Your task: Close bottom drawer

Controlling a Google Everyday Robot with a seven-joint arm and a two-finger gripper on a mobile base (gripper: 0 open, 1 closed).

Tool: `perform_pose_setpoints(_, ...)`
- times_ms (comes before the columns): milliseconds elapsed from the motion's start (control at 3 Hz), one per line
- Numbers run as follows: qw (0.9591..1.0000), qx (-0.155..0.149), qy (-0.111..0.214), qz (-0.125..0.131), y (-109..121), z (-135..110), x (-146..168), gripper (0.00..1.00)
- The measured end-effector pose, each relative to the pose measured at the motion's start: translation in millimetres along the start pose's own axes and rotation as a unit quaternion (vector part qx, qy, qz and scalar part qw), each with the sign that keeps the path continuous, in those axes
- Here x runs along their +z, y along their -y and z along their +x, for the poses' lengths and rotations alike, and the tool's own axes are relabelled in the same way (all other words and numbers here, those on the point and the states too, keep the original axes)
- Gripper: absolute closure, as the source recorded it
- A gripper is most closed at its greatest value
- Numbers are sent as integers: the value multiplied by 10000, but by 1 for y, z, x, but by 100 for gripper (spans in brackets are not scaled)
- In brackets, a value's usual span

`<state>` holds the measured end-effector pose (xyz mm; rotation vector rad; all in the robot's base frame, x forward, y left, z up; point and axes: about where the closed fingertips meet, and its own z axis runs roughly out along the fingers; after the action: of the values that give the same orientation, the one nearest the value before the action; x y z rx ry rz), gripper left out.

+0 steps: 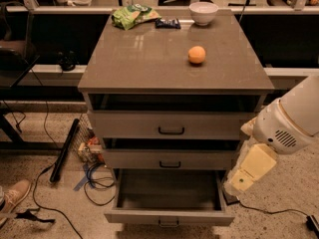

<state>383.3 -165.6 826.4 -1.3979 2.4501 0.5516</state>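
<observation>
The gripper point(240, 179), whether open or closed I cannot tell, hangs off the open bottom drawer point(169, 216), whose front panel lies toward 8 o'clock, running 9-to-3.

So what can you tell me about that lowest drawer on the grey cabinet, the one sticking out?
The bottom drawer is a wide, shallow tray, grey like the rest of the cabinet, with dark grey inner walls and floor. Its front panel is slim and carries a small black loop handle in the middle. It stands pulled far out towards the camera, level, below the middle drawer. The gripper hangs beside its right wall; whether they touch I cannot tell.
</observation>
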Motion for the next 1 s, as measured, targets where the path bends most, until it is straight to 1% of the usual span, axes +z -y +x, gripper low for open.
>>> perform_pose_setpoints(333,9992,305,40,-259,11,15,49,0)
perform_pose_setpoints(667,9942,873,110,-615,30,43,133,0)
perform_pose_setpoints(1000,9825,1467,575,-996,59,73,237,0)
